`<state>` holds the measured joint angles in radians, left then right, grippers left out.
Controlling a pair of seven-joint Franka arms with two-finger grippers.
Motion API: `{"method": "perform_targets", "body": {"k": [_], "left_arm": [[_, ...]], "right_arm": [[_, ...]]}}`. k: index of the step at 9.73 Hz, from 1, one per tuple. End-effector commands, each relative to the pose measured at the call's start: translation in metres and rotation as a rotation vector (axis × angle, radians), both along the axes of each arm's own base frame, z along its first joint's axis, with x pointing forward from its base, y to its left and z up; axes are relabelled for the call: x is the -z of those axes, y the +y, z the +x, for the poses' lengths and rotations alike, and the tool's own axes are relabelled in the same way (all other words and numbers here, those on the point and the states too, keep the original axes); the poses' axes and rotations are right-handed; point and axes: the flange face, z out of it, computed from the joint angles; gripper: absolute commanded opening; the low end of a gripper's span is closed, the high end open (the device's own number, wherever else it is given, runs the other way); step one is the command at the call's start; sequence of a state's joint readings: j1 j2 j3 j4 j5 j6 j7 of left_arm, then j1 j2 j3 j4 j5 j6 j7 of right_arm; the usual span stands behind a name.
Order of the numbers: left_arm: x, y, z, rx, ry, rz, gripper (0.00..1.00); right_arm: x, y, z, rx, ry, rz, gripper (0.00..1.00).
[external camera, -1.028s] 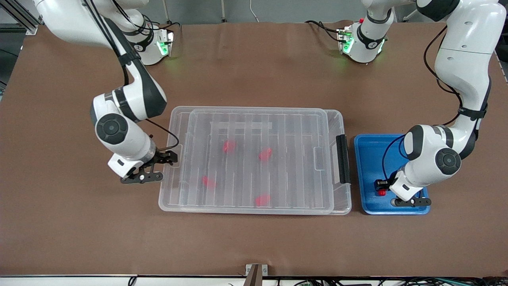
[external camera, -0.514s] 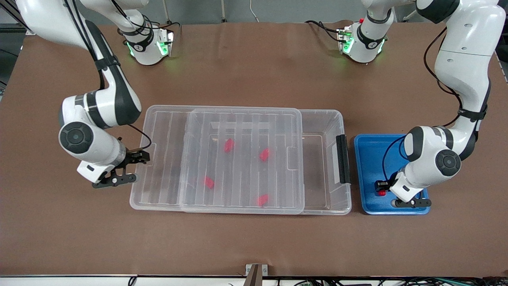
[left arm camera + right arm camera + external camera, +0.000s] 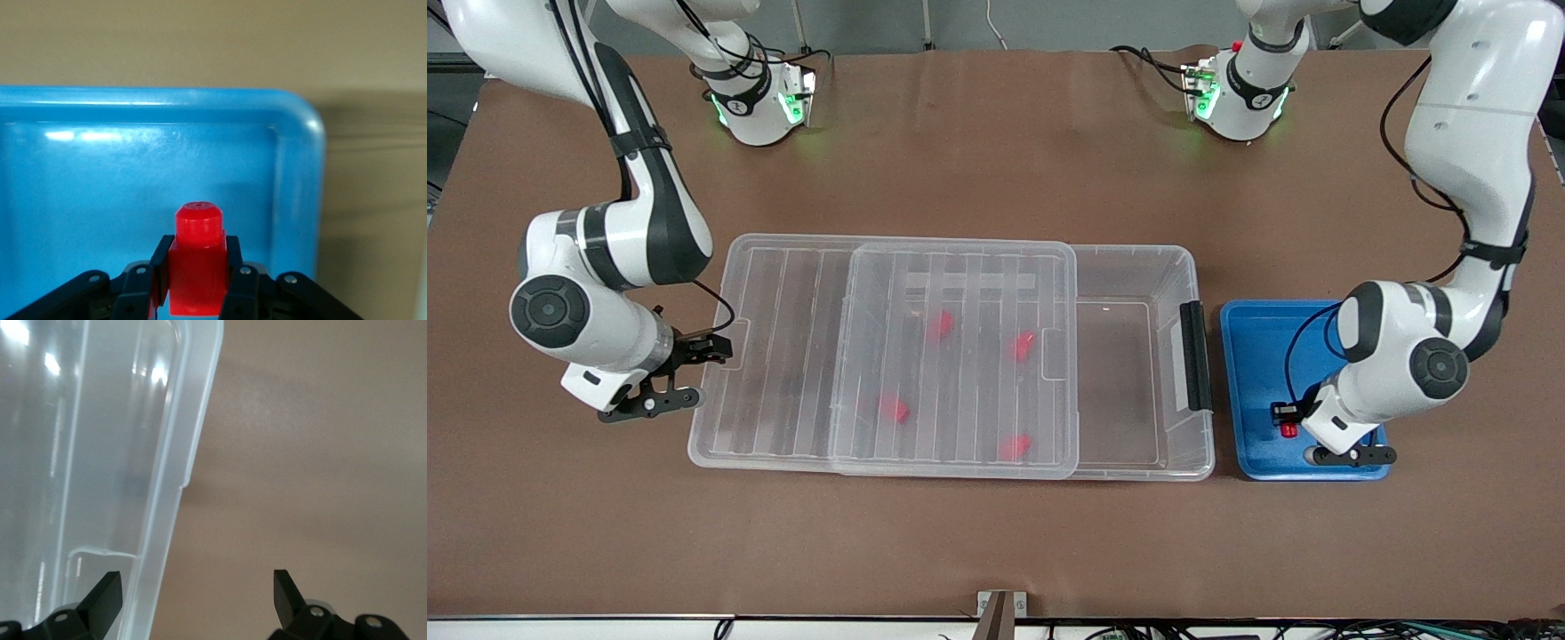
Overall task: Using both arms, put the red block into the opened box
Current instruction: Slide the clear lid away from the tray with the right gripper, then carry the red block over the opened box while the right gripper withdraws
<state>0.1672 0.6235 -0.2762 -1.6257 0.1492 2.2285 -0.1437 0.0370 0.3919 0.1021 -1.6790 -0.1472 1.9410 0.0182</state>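
Note:
My left gripper [image 3: 1294, 434] is down in the blue tray [image 3: 1254, 338], shut on a red block [image 3: 1288, 430]. In the left wrist view the red block [image 3: 195, 263] sits stub-forward between the two pads of my left gripper [image 3: 195, 270]. The clear box [image 3: 1138, 267] has its ribbed lid [image 3: 783, 356] slid partway off toward the right arm's end, so the end by the black clip [image 3: 1193, 356] is uncovered. My right gripper [image 3: 694, 375] is open astride the lid's short edge [image 3: 177, 473], one finger over the lid, the other over the table.
Several more red blocks [image 3: 940, 324] lie inside the box under the lid. The blue tray [image 3: 133, 167] stands beside the box at the left arm's end. Brown table [image 3: 996, 551] spreads all around, and the arm bases stand along its far edge.
The lid has slid farther toward the right arm's end along with my right gripper, widening the uncovered part of the box. My left gripper has shut on the red block in the tray.

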Motion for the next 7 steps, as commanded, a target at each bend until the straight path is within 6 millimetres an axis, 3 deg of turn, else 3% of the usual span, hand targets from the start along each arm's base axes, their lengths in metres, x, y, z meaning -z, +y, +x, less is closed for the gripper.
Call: {"method": "perform_targets", "body": {"k": [1,2,3,5,6,7], "left_arm": [[-0.085,-0.059,-0.032,-0.010,0.041,0.030,0.01],[-0.109,-0.094,-0.048,-0.032,0.057,0.031,0.01],[-0.118,-0.136,-0.064,-0.063,0.071,0.016,0.02],[-0.102,-0.208,-0.089,-0.169,0.104,-0.006,0.02],[-0.088,-0.239,-0.102,-0.155,0.110,-0.013,0.03],[-0.071,-0.260,-0.115,-0.145,0.094,-0.031,0.03]], "right_arm": [[-0.068,0.009,0.004,0.212,-0.057,0.046,1.00],[-0.115,0.008,0.002,0.268,-0.121,0.054,1.00],[-0.162,-0.001,-0.008,0.292,-0.160,0.055,1.00],[-0.236,-0.043,-0.045,0.369,-0.179,0.073,1.00],[-0.260,-0.061,-0.065,0.397,-0.168,0.093,1.00],[-0.272,-0.072,-0.077,0.394,-0.151,0.090,1.00]]}}
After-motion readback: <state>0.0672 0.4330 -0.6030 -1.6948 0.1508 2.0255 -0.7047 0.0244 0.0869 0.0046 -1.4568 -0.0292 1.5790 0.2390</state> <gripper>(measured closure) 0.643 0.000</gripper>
